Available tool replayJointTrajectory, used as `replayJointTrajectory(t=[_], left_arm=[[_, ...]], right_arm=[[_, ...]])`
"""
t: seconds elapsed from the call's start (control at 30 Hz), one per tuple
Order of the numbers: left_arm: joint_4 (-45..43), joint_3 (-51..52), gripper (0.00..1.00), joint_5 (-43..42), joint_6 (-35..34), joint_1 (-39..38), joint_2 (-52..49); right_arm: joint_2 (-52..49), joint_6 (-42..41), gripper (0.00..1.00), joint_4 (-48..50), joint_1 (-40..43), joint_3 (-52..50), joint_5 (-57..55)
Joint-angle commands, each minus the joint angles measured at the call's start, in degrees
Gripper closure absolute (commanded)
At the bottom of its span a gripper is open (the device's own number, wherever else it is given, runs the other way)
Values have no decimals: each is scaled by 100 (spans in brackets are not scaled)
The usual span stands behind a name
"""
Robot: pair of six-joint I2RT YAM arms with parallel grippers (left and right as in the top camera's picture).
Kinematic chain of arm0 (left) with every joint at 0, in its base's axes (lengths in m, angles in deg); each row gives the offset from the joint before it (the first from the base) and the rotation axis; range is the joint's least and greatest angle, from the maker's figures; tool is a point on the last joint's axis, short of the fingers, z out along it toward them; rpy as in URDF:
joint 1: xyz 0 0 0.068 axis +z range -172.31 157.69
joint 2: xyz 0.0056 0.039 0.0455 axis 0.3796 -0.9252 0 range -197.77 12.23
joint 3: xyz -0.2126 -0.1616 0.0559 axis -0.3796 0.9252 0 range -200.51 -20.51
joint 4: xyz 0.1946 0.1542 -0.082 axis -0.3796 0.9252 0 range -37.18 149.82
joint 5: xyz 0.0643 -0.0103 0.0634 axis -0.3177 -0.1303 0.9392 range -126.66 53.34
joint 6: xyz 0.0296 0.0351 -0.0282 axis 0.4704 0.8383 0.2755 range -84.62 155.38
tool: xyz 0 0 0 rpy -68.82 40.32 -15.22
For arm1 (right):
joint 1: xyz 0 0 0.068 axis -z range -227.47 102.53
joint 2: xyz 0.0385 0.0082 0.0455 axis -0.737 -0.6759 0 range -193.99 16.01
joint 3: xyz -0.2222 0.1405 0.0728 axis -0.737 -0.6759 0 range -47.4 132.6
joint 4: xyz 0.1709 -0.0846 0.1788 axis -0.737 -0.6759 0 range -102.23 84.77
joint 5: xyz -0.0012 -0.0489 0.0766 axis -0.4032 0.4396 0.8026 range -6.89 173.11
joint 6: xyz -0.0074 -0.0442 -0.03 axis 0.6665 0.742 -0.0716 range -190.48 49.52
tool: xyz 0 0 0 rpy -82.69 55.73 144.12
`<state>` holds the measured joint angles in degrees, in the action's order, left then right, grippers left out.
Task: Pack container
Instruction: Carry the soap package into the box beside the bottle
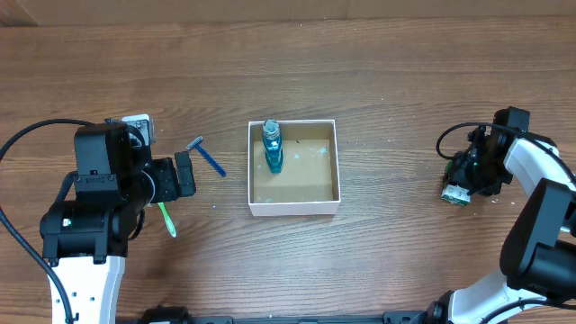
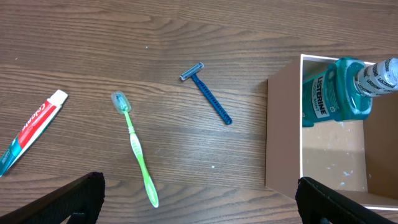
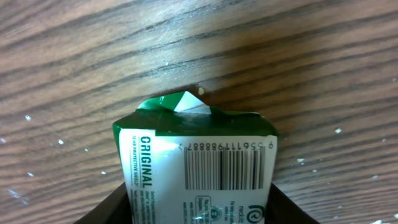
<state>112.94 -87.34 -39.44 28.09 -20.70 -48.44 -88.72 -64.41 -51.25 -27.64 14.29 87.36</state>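
The left fingers (image 2: 74, 199) are spread wide above the brown wooden surface (image 2: 186, 37), holding nothing. The right fingers (image 3: 115, 208) clamp both sides of the green-and-white barcoded packet (image 3: 196, 168).

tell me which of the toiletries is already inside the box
The teal Listerine bottle: it alone sits inside the container. The razor, toothbrush and toothpaste lie on the table left of it, and the green packet is far right.

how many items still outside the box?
4: toothpaste, toothbrush and razor left of the box; green packet far right, in the right tool. More may be hidden.
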Motion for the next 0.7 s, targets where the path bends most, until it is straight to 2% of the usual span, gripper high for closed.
replayJointTrajectory(t=[0.0,0.2,0.3,0.5,0.53,0.63,0.67], left_arm=[[-7,-116,0,39,87,-13,-9],[-9,-116,0,39,87,-13,-9],[-9,-116,0,39,87,-13,-9],[-9,-116,0,42,87,-13,-9],[-7,-116,0,42,87,-13,-9],[-2,-116,0,42,87,-13,-9],[-4,-116,0,39,87,-13,-9]], right_arm=[[-173,7,60,17,-26,-173,140],[-170,-227,60,31,-28,-125,142],[-168,-378,73,-205,-39,168,142],[24,-1088,78,-1611,-361,1803,-28],[125,-1137,83,-1934,-531,2197,-31],[450,-1362,83,-2559,-1180,3021,-28],[577,-1370,87,-2671,-1453,3209,-28]])
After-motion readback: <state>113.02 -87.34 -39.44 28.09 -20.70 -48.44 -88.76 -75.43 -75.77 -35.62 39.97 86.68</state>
